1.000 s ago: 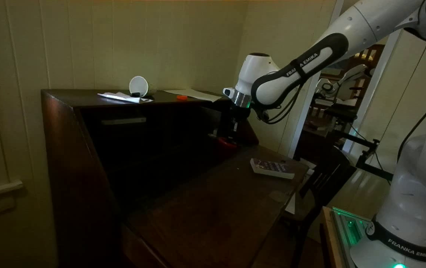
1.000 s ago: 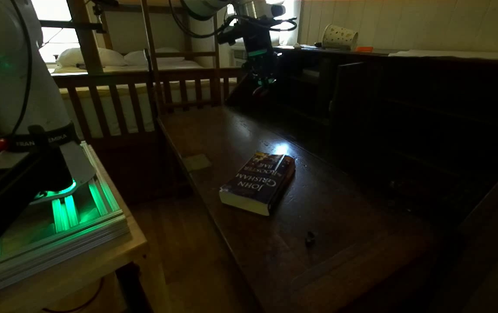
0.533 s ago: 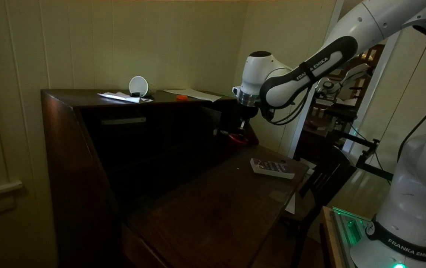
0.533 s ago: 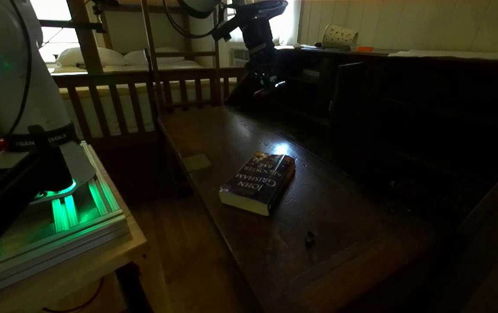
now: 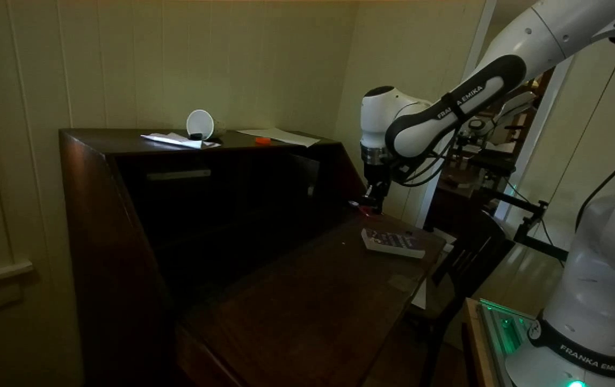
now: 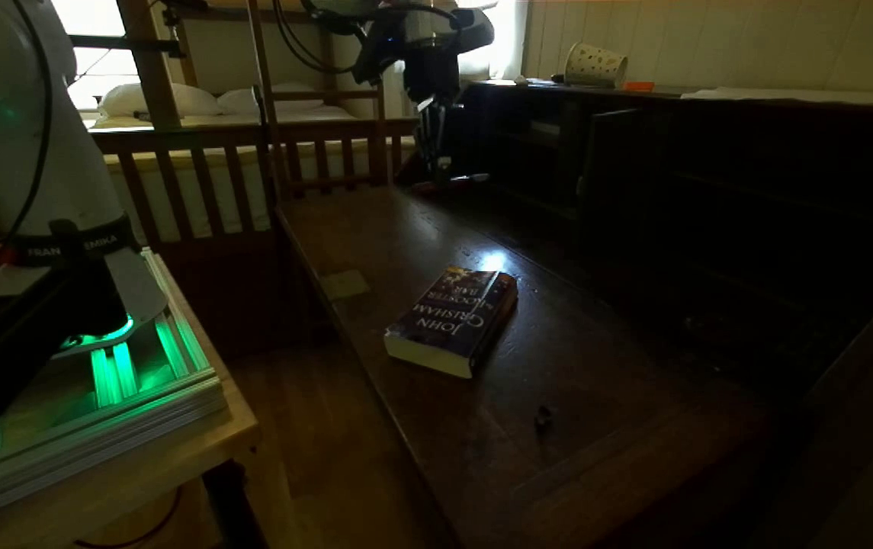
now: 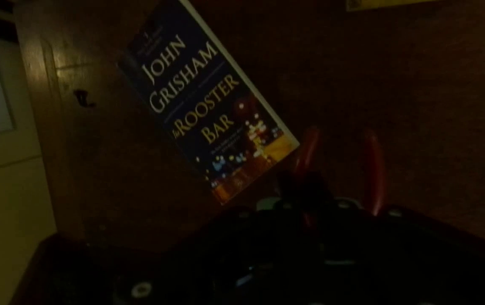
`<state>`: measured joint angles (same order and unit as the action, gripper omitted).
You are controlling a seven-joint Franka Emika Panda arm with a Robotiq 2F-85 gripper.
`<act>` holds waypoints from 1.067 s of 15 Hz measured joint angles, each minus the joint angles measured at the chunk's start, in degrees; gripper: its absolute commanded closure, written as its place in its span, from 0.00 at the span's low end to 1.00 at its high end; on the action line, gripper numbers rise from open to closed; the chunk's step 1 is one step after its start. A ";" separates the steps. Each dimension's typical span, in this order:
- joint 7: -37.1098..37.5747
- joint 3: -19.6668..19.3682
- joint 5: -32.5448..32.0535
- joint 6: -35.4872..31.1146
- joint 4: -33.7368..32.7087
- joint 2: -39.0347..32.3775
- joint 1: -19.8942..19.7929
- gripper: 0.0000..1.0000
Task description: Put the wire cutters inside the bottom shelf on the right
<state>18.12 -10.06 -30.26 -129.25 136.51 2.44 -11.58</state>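
Near the book (image 7: 195,101), the hand (image 7: 306,190) is clamped on the red-handled wire cutters (image 7: 375,176) — grip lost in shadow, their far end hidden in the wrist view.

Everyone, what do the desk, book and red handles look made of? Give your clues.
Desk: probably varnished wood; reddish-brown, bright reflection.
Book: paper, cover perhaps glossy; pale page edges, apparent sheen streak.
Red handles: maybe smooth plastic or rubber; soft highlights, too dim to settle.
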 measured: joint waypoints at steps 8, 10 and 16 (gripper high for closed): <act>4.79 -0.50 0.41 0.07 1.40 0.01 -0.44 0.97; 5.40 -0.51 0.40 0.07 0.96 -0.45 -0.45 0.97; 8.99 -3.33 1.90 0.04 -9.45 -6.95 -1.92 0.97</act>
<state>27.11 -13.39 -28.36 -129.21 127.06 -4.51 -13.50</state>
